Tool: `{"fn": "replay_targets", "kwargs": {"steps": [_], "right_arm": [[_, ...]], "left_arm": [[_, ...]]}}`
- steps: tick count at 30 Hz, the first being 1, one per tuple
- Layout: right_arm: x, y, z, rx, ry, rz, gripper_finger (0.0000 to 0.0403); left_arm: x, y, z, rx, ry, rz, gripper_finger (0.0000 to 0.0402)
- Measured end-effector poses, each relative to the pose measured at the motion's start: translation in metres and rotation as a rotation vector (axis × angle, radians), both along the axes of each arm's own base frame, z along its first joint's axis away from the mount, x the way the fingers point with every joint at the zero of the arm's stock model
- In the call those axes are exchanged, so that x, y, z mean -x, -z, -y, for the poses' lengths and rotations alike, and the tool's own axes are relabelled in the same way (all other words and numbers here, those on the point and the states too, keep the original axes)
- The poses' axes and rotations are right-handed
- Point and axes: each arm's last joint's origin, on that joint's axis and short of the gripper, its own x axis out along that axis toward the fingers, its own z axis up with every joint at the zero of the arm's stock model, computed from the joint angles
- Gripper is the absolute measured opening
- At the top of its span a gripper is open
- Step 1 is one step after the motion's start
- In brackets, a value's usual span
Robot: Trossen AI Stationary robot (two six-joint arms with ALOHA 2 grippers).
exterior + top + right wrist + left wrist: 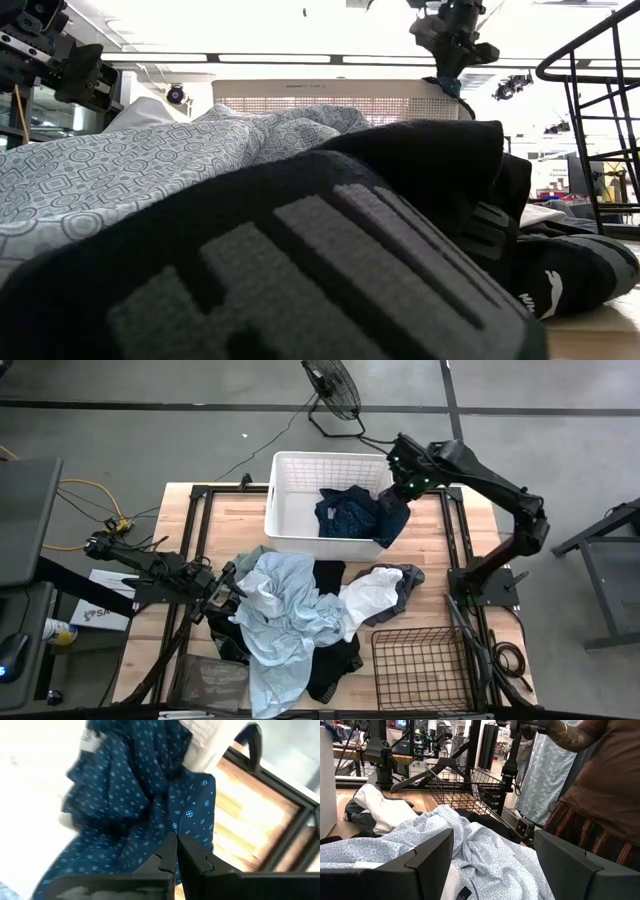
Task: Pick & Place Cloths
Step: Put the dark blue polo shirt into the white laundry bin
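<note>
- Hanging from the right pincer (398, 500), pressed together on it, the navy dotted cloth (350, 512) drapes over the white basket (290, 470) rim at the right side.
- Left wrist view: left pincer (492, 865) spread above the light blue cloth (485, 850).
- Soft, limp fabric; pinch a raised fold.

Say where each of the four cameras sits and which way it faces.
High: overhead, straight down; both arms, table.
Low: table-top height, level across black cloth; arms enter from above.
Left wrist: past open fingers toward light blue cloth, wire basket.
Right wrist: past shut fingers onto navy dotted cloth.
Shared: high and right wrist show the navy cloth.
</note>
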Motion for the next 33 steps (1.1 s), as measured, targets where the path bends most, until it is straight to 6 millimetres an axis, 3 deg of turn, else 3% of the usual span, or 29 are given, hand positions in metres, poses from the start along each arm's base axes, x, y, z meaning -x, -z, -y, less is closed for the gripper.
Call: {"fn": "replay_targets", "kwargs": {"steps": [9, 18, 24, 33], "right_arm": [[-0.013, -0.02, -0.006, 0.065, -0.153, 0.272, 0.0004], [-0.053, -0.019, -0.01, 0.175, -0.416, 0.398, 0.0004], [-0.076, 0.004, -0.002, 0.156, -0.445, 0.345, 0.0004], [-0.11, 0.06, 0.017, 0.05, -0.441, 0.211, 0.0004]], "left_arm": [[0.0, 0.0, 0.0, 0.0, 0.0, 0.0, 0.0273], [0.0, 0.0, 0.0, 0.0, 0.0, 0.0, 0.0273], [0.0, 0.0, 0.0, 0.0, 0.0, 0.0, 0.0273], [0.0, 0.0, 0.0, 0.0, 0.0, 0.0, 0.0273]]}}
